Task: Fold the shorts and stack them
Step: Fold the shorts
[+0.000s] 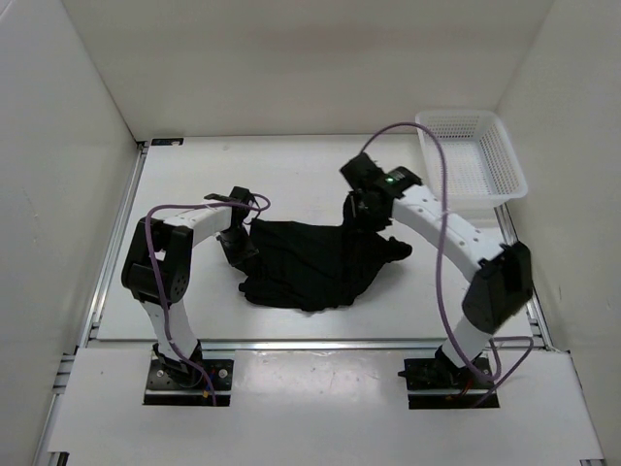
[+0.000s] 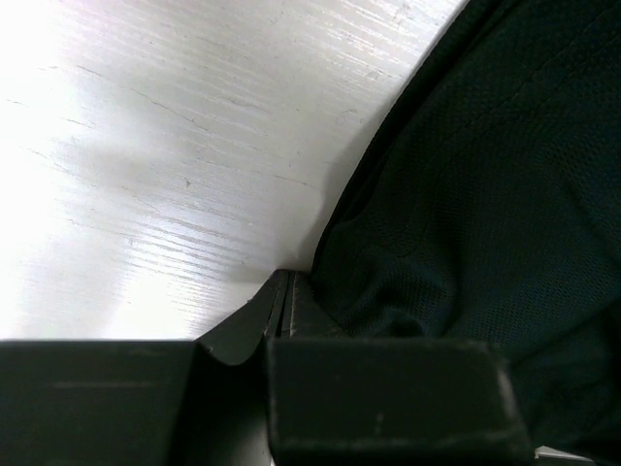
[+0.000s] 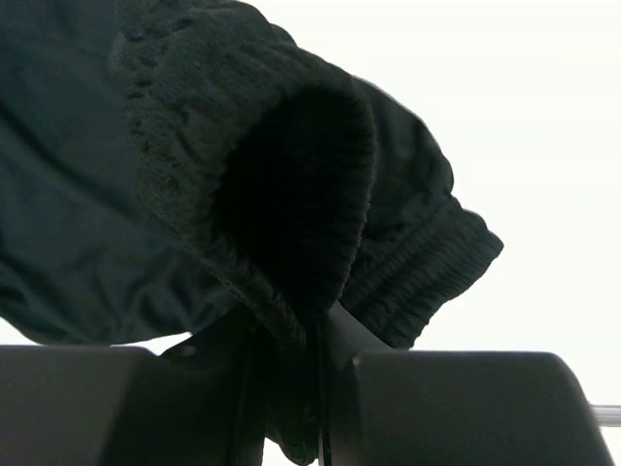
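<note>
Shorts (image 1: pixel 315 267) crumpled, no fold made, nothing stacked; right gripper (image 1: pixel 363 207) clamped on waistband (image 3: pixel 291 194) between its fingers; left gripper (image 1: pixel 236 245) has cloth edge just beside its fingertips, grip can't tell.

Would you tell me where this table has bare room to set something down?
Bare: the far strip between the shorts and the back wall, left of the basket; also the near strip between the shorts and the front rail. Crowded: the middle, where the left gripper and right gripper meet the cloth.
</note>
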Tool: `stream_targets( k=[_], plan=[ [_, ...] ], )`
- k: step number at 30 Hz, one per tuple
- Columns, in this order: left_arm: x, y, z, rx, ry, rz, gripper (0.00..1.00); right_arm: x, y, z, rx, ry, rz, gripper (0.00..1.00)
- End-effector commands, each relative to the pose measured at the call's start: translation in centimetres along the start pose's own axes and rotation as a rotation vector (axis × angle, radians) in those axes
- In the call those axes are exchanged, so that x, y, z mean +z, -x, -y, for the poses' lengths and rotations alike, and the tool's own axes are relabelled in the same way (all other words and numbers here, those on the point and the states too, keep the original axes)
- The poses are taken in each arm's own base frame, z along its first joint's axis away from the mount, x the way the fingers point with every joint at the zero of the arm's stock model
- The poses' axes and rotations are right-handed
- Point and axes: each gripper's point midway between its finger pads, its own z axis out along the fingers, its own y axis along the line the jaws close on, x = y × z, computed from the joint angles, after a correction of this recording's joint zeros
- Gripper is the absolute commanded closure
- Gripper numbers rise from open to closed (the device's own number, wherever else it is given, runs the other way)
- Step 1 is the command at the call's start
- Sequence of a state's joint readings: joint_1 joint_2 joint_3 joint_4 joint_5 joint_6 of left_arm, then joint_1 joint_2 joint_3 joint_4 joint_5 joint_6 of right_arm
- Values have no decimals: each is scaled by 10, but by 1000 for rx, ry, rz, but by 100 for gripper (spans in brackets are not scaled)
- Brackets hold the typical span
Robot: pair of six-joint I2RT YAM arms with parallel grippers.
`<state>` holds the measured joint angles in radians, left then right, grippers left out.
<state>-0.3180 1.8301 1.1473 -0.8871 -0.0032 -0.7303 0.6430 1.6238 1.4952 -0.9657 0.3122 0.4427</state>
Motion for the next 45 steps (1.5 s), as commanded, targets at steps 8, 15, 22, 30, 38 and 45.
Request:
stream_targets(
  k=[8, 15, 22, 30, 38, 45],
  plan=[
    [1, 6, 7, 5, -20, 39, 90, -13, 4, -124, -273, 6, -28, 100],
    [-2, 12, 2, 2, -25, 48, 90, -4, -8, -172, -307, 98, -39, 100],
    [-7, 19, -15, -33, -57, 23, 83, -3, -15, -175, -315, 114, -46, 100],
    [-46, 36, -51, -128, -157, 51, 59, -9, -20, -241, -356, 403, -54, 44],
    [-93, 55, -59, -140, -209, 148, 56, -43, -2, -218, -284, 413, 66, 13],
    [-106, 56, -47, -78, -233, 187, 57, -2, -9, -124, 86, 434, -62, 60]
  ],
)
